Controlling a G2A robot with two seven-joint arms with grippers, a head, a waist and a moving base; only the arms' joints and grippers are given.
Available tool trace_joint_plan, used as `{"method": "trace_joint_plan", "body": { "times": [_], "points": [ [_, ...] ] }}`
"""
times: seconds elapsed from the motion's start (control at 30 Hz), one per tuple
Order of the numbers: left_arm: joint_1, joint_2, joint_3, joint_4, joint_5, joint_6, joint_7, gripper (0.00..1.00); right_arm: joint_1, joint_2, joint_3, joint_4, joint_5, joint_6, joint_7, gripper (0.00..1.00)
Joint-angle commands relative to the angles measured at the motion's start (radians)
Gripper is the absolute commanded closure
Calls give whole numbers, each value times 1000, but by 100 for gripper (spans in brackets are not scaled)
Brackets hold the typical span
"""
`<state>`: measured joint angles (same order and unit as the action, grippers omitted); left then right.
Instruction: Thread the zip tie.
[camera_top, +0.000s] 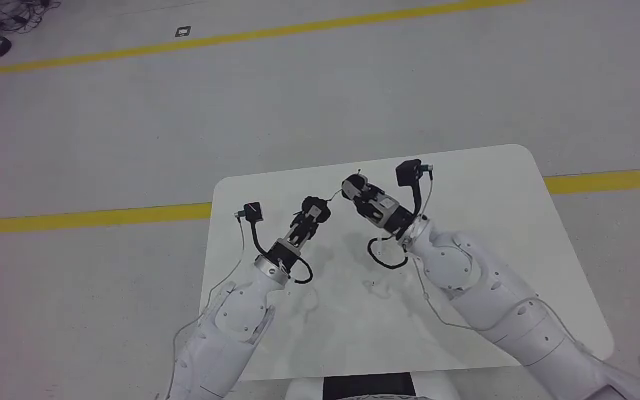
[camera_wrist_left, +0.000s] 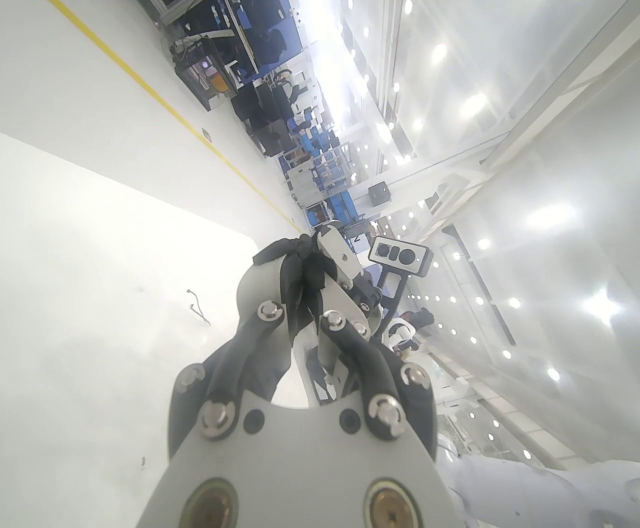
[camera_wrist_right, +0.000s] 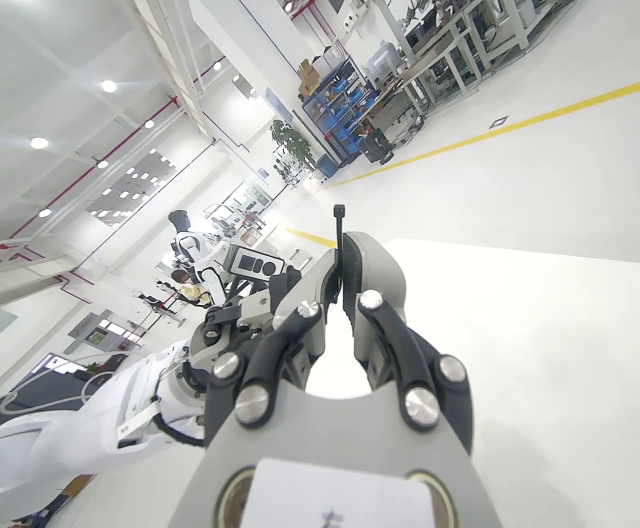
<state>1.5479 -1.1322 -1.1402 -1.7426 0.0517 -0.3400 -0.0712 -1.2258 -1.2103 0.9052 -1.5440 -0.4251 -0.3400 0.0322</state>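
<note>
The right gripper (camera_wrist_right: 344, 250) is hovering above the middle of the table (camera_top: 480, 200), pointing far-left. Its 2 fingers are pressing together on the black tie (camera_wrist_right: 340, 227), pinching the strap between the ribbed pads. The tie's long axis is running in line with the fingers. A short stretch is sticking out past the fingertips, and the square head is leading at the very end, pointing away from the wrist.

The left gripper (camera_top: 316, 207) is hanging just left of the right one, pointing far-right, so the 2 tips are angling in toward each other above the table. In the left wrist view its fingers (camera_wrist_left: 265, 285) are lying together, with black wrapping bunched at the tips. I cannot tell whether they are pinching any part of the tie.

A small dark scrap (camera_wrist_left: 200, 310) is lying on the table, nearer than both grippers.
</note>
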Motion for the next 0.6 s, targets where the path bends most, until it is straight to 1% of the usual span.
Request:
{"method": "trace_joint_plan", "body": {
  "times": [0.0,0.57],
  "points": [
    [0,0,0,0,13,0,8,100,-1,-4,0,4,9,2,-3,100],
    [-1,-3,7,-1,35,0,38,100,-22,-28,6,-2,-6,34,-43,100]
  ]
}}
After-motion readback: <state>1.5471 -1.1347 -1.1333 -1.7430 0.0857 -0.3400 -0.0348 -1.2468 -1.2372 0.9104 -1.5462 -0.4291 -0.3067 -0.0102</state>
